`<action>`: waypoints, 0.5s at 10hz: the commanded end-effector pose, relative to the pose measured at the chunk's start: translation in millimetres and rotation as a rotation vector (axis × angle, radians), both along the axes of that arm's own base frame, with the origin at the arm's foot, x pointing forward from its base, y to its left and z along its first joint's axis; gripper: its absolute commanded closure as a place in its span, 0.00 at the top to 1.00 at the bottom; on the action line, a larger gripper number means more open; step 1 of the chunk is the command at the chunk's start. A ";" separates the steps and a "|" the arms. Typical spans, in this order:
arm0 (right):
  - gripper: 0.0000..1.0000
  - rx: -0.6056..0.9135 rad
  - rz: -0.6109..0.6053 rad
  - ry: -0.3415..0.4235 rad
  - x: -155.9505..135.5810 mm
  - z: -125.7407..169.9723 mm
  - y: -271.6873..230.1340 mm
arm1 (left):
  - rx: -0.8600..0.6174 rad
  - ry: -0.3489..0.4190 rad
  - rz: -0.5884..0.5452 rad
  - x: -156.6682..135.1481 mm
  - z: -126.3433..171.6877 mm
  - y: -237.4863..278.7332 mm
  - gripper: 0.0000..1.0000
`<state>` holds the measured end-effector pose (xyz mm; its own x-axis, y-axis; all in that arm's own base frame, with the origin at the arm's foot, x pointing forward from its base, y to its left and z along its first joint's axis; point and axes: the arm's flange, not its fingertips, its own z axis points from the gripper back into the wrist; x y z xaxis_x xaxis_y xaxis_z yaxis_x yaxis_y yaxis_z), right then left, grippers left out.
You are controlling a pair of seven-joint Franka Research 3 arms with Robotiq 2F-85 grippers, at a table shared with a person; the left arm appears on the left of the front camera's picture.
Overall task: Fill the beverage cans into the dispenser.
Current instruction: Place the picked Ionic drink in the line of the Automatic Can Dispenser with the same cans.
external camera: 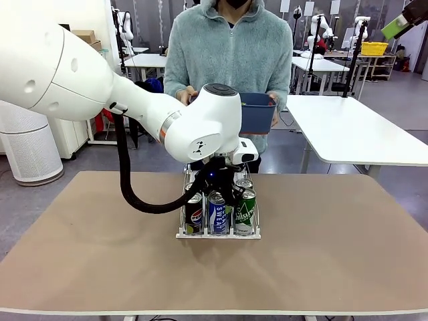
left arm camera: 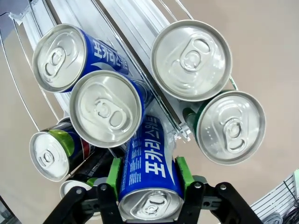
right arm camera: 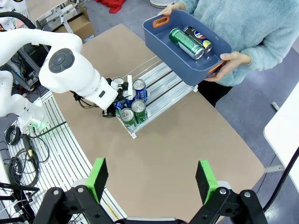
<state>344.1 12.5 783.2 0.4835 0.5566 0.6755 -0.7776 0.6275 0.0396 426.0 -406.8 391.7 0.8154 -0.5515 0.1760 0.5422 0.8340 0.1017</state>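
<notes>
A brown table (external camera: pixel 348 261) spanned the foreground; a person in teal fleece (external camera: pixel 224 63) held a dark blue bin (external camera: pixel 259 115); several white tables (external camera: pixel 361 130) stood behind.

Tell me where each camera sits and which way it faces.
Front: fixed on the robot's side, facing across the table at the person holding a blue bin; the left arm reaches over the rack.
Left wrist: on that arm, looking down its jaws, shut on a blue can, onto the rack's cans.
Right wrist: high over the table, looking down; its open green pads rise from the bottom edge.
Shared: front and right wrist both show the person, bin and left arm.
</notes>
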 end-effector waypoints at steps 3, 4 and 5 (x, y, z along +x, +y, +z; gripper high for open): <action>1.00 0.001 0.002 0.003 0.2 -1.5 0.1 | 0.014 0.021 -0.022 -6.1 -0.5 5.0 0.77; 1.00 0.001 0.002 0.003 0.2 -1.5 0.1 | 0.015 -0.003 -0.023 -5.1 8.6 8.2 0.81; 1.00 0.001 0.002 0.003 0.2 -1.5 0.1 | 0.010 -0.025 -0.011 -5.9 17.2 7.0 0.96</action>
